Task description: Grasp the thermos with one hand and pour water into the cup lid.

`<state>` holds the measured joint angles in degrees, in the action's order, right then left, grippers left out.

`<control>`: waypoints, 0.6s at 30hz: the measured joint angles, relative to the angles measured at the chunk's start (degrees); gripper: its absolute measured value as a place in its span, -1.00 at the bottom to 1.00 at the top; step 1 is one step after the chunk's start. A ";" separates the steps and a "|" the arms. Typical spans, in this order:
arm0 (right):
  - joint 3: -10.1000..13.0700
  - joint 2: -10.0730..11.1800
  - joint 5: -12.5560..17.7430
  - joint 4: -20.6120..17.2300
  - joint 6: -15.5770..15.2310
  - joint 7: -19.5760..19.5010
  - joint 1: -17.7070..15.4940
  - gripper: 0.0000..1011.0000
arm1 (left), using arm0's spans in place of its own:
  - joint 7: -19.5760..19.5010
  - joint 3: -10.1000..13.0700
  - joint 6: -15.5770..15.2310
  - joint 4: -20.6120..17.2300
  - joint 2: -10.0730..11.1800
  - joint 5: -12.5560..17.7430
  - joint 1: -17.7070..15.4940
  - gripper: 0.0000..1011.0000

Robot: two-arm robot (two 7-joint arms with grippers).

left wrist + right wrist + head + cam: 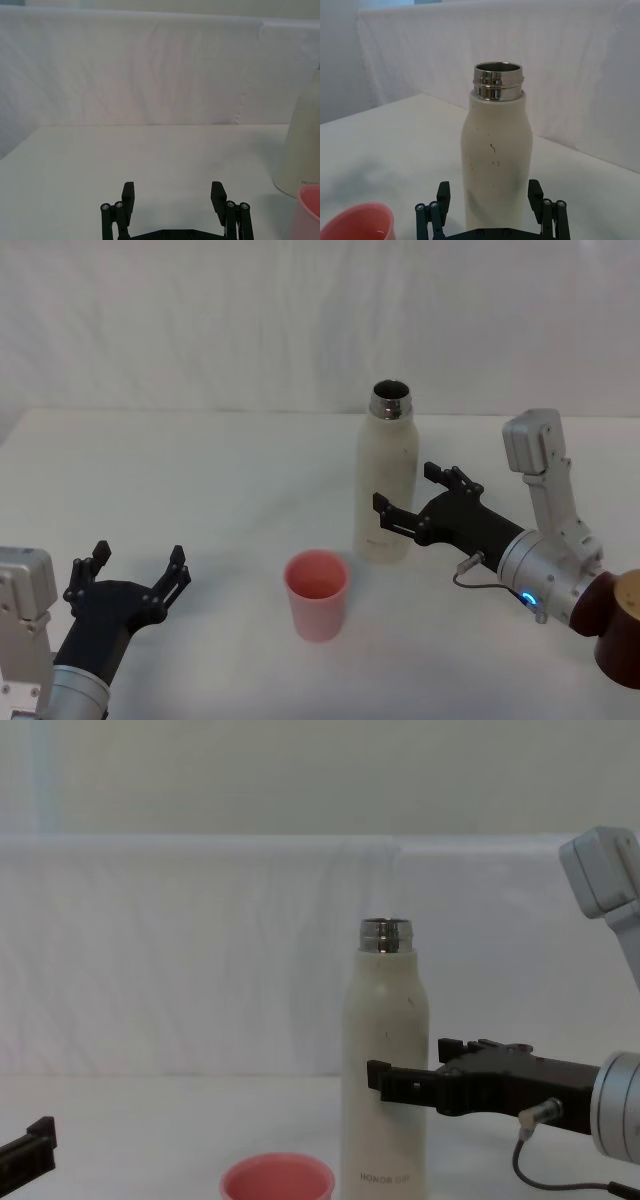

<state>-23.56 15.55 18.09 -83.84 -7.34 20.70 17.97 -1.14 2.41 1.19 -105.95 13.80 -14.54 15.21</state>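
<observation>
While our left gripper (135, 562) waits wide open left of the thermos (388, 480), the pink cup lid (317, 594) sits just beside it. Our right gripper (410, 498) reaches wide open around its smooth, maybe slippery, likely heavy middle.

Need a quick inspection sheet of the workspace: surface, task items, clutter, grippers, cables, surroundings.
Surface: white table, no spill seen.
Thermos: upright, cap off, steel neck open.
Cup lid: pink, upright, in front of the thermos toward the robot's left, apart from it.
Clutter: none seen.
Right gripper: open, fingers level with the thermos's middle, not closed on it.
Left gripper: open, low at the near left, away from both items.
Cables: thin grey lead looping at the right wrist.
Surroundings: white cloth backdrop.
</observation>
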 joint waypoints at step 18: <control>-0.87 -1.12 -0.63 2.71 0.34 0.12 2.68 0.98 | 0.00 0.00 0.00 0.00 0.00 0.00 0.00 0.98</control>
<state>-24.42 14.44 17.46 -81.13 -6.99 20.82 20.65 -1.14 2.41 1.19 -105.95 13.81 -14.55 15.21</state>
